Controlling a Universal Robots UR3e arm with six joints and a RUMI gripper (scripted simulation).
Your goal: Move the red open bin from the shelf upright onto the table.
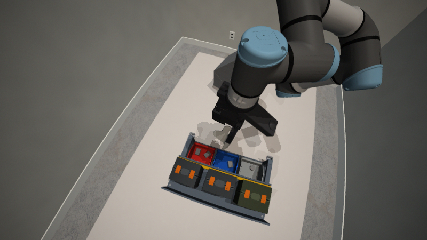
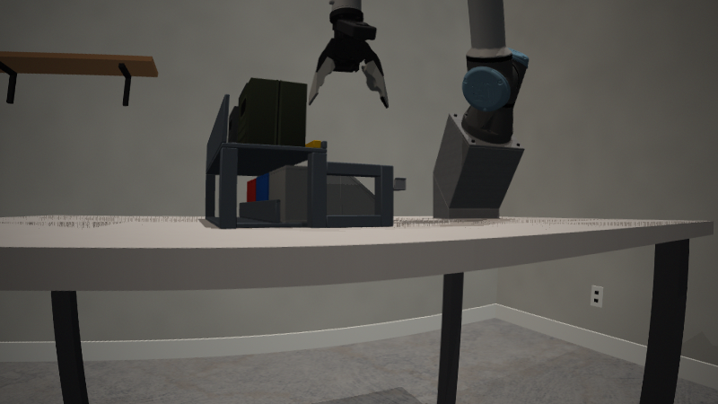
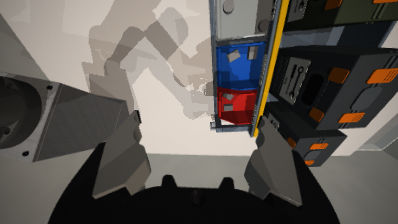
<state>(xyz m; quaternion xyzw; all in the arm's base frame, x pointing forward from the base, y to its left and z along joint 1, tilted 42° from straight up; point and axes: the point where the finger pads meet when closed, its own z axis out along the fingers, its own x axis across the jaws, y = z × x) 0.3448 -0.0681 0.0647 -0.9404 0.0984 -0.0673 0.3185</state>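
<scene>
The red open bin (image 1: 200,160) (image 2: 250,190) (image 3: 242,108) stands upright in the lower tier of the grey-blue shelf (image 1: 214,205) (image 2: 228,190), at one end of the row. Small grey parts lie inside it. In the side view only a strip of its wall shows behind the other bins. My gripper (image 2: 348,105) (image 3: 199,113) is open with nothing between its fingers. It points down, high above the lower tier and the bins. In the wrist view the red bin shows between the two fingers, closer to the right one. In the top view the fingers are partly hidden.
A blue bin (image 1: 221,160) (image 3: 240,75) touches or nearly touches the red one, with a grey bin (image 1: 246,170) (image 2: 296,190) beyond. Two dark cases (image 1: 184,180) (image 1: 219,191) and an olive case (image 1: 255,206) (image 2: 291,115) stand on the upper tier behind a yellow strip.
</scene>
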